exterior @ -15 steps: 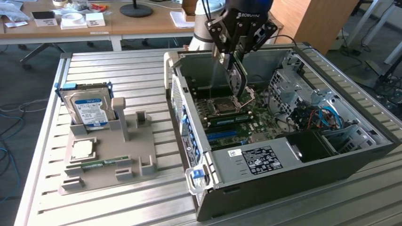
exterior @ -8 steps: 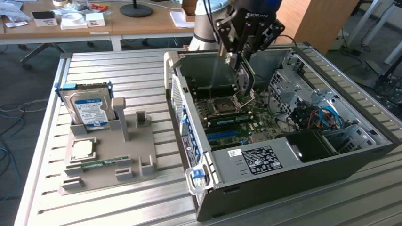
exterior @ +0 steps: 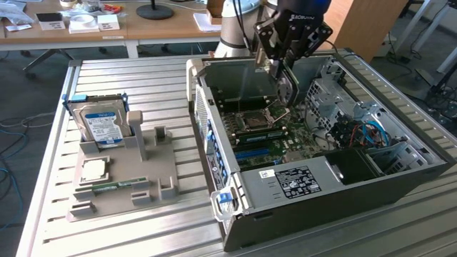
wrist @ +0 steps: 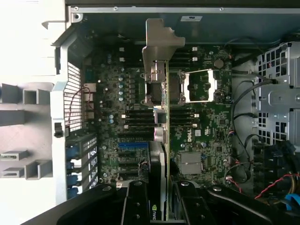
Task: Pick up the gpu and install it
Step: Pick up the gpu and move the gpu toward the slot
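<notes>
Gripper point(exterior: 283, 63) points straight down into the open computer case point(exterior: 343, 187), wrist vertical, black tool body above the case's far wall, pale arm link point(exterior: 232, 27) rising behind it. Fingers point(wrist: 136, 201) are clamped on the gpu point(exterior: 288, 88), one on each face of the card. Card hangs edge-on below the gripper, clear of the motherboard point(exterior: 286, 142), not seated in any slot. Wrist view looks down the card's length: silver end bracket point(wrist: 158, 47) sits at the end away from the fingers, thin green board edge running over the CPU socket point(wrist: 199, 86) area and the memory slots. Blue expansion slot point(wrist: 133, 146) lies just beside the card's line, uncovered. Outside the case, toward the exterior view's left, a grey fixture tray point(exterior: 153, 176) on the slatted metal table point(exterior: 128, 235) holds a blue-label hard drive point(exterior: 104, 126) standing upright, a CPU chip point(exterior: 95, 170) and a green memory stick point(exterior: 117, 186).
</notes>
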Robot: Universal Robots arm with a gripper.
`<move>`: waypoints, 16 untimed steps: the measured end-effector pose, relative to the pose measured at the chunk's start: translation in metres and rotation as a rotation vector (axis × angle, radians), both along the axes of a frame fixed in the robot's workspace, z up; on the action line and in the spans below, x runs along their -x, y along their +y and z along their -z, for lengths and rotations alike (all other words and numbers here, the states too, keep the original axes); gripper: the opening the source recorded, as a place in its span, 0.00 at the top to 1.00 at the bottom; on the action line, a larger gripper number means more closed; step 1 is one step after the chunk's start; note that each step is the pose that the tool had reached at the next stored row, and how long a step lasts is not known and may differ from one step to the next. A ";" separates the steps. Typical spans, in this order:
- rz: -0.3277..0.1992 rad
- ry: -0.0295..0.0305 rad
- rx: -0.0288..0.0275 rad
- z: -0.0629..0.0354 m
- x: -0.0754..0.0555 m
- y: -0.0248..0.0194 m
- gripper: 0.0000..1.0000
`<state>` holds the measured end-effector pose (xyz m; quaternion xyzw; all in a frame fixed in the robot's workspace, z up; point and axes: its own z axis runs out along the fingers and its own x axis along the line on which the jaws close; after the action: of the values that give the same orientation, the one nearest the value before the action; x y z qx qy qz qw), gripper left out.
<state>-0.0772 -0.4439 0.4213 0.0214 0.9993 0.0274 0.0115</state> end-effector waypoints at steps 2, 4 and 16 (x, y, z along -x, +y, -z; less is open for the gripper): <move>0.000 0.0000 0.0000 0.0000 -0.004 0.0000 0.73; 0.000 0.0000 0.0001 0.0000 -0.006 0.0000 0.73; 0.000 0.0000 -0.0001 0.0000 -0.021 0.0000 0.73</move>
<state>-0.0558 -0.4439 0.4213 0.0215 0.9993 0.0274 0.0115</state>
